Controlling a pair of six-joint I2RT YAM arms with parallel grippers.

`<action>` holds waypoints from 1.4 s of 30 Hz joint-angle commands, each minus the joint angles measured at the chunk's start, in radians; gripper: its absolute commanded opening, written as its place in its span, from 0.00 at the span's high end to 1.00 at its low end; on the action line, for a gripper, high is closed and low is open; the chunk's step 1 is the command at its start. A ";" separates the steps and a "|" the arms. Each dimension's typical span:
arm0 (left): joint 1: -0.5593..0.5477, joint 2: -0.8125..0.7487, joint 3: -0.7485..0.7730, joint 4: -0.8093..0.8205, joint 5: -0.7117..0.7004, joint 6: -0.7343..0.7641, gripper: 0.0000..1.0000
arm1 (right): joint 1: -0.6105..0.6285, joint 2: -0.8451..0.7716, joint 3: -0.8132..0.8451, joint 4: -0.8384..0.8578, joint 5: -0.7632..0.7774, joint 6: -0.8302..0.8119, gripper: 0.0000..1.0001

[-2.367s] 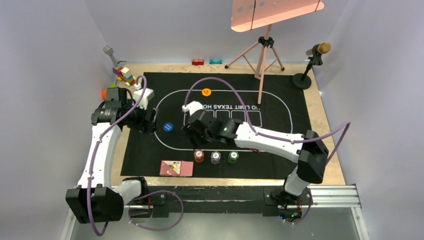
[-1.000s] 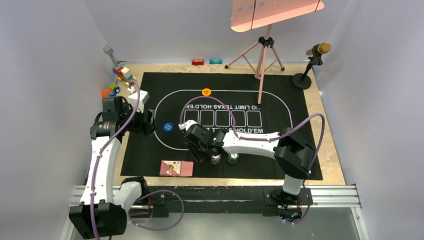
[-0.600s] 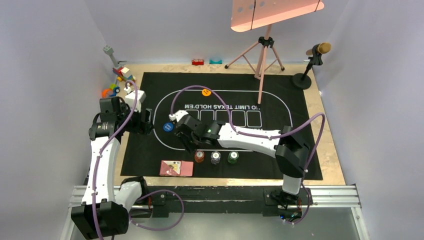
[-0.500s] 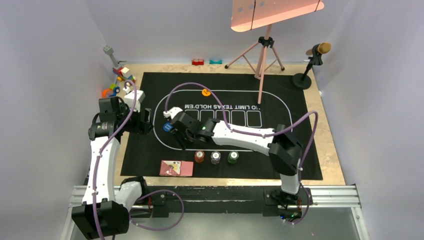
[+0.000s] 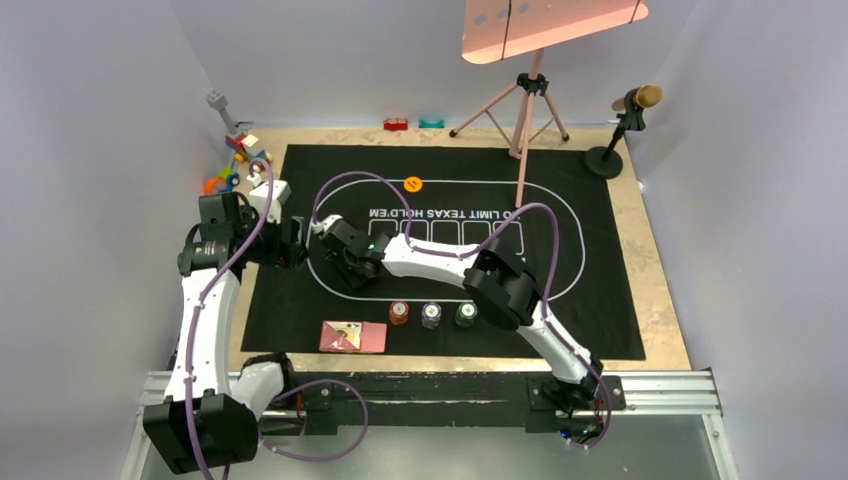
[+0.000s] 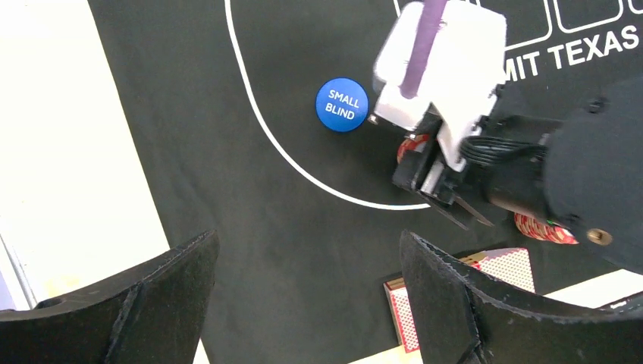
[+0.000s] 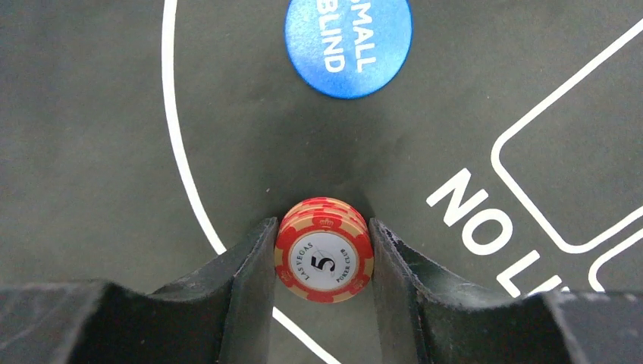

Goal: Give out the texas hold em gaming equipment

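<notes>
A short stack of red striped-edge poker chips [image 7: 324, 259] stands upright between the fingers of my right gripper [image 7: 324, 262], which is shut on it, just above the black mat and its white oval line. The blue SMALL BLIND button [image 7: 349, 42] lies just beyond the chips. Seen from above, my right gripper [image 5: 350, 268] reaches far left across the mat. Red [image 5: 399, 313], grey [image 5: 431, 316] and green [image 5: 466, 315] chip stacks stand in a row near the front. Pink-backed cards [image 5: 352, 336] lie left of them. The orange button [image 5: 412, 183] lies far back. My left gripper [image 5: 290, 243] hovers open and empty at the mat's left edge.
Colourful toy blocks [image 5: 245, 150] are piled at the back left corner. A pink tripod [image 5: 525, 110] stands on the mat's far edge and a microphone stand [image 5: 618, 135] at the back right. Two small red and teal pieces [image 5: 412, 124] lie against the back wall.
My right arm dipped to the red chip stack, then swung left with red chips to beside the blue button. My left gripper drew back slightly and closed a little.
</notes>
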 commanded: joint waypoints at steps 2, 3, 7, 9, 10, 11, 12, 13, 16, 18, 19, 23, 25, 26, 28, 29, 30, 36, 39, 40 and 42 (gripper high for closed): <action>0.008 -0.026 0.008 0.041 0.039 -0.026 0.08 | -0.009 0.014 0.079 0.079 -0.020 -0.024 1.00; 0.008 -0.024 0.007 0.044 0.039 -0.030 0.08 | -0.011 0.021 0.079 0.087 -0.022 -0.023 1.00; 0.008 -0.012 0.010 0.046 0.034 -0.034 0.07 | -0.016 0.049 0.084 0.103 -0.032 -0.021 0.96; 0.008 -0.005 0.011 0.047 0.030 -0.036 0.07 | -0.016 0.054 0.081 0.109 -0.039 -0.019 0.92; 0.008 -0.002 0.010 0.049 0.027 -0.038 0.07 | -0.016 0.058 0.081 0.109 -0.044 -0.018 0.88; 0.009 0.001 0.011 0.050 0.025 -0.037 0.07 | -0.017 0.058 0.081 0.110 -0.050 -0.016 0.81; 0.008 0.003 0.010 0.050 0.023 -0.039 0.07 | -0.017 0.058 0.080 0.111 -0.055 -0.013 0.74; 0.008 0.004 0.010 0.050 0.023 -0.040 0.07 | -0.016 0.055 0.076 0.112 -0.059 -0.010 0.67; 0.009 0.001 0.008 0.055 0.021 -0.042 0.07 | -0.019 0.028 0.050 0.131 -0.066 -0.002 0.48; 0.009 0.003 0.005 0.057 0.021 -0.042 0.06 | -0.026 0.002 0.030 0.144 -0.079 0.003 0.34; 0.009 0.007 0.003 0.058 0.020 -0.040 0.06 | -0.029 -0.015 0.020 0.150 -0.079 0.004 0.30; 0.009 0.013 0.001 0.058 0.018 -0.036 0.04 | -0.047 -0.108 -0.024 0.175 -0.079 0.004 0.14; 0.008 0.015 0.001 0.058 0.014 -0.036 0.03 | -0.053 -0.156 -0.043 0.178 -0.073 0.001 0.12; 0.008 0.014 0.001 0.058 0.012 -0.037 0.03 | -0.057 -0.180 -0.056 0.183 -0.071 -0.003 0.11; 0.009 0.013 0.001 0.060 0.006 -0.036 0.02 | -0.060 -0.233 -0.082 0.183 -0.067 -0.012 0.10; 0.009 0.012 0.001 0.062 0.004 -0.036 0.01 | -0.059 -0.259 -0.100 0.183 -0.066 -0.017 0.09; 0.009 0.012 0.001 0.062 0.001 -0.037 0.00 | -0.059 -0.288 -0.122 0.182 -0.066 -0.024 0.09; 0.009 0.022 0.002 0.062 -0.002 -0.036 0.00 | -0.056 -0.446 -0.316 0.165 -0.096 -0.049 0.06; 0.009 0.021 -0.001 0.061 0.012 -0.029 0.00 | -0.042 -0.504 -0.410 0.140 -0.109 -0.053 0.05; 0.008 0.018 -0.003 0.059 0.020 -0.027 0.00 | -0.035 -0.516 -0.445 0.141 -0.113 -0.049 0.04; 0.009 0.014 -0.010 0.058 0.040 -0.020 0.00 | -0.024 -0.547 -0.507 0.154 -0.130 -0.033 0.04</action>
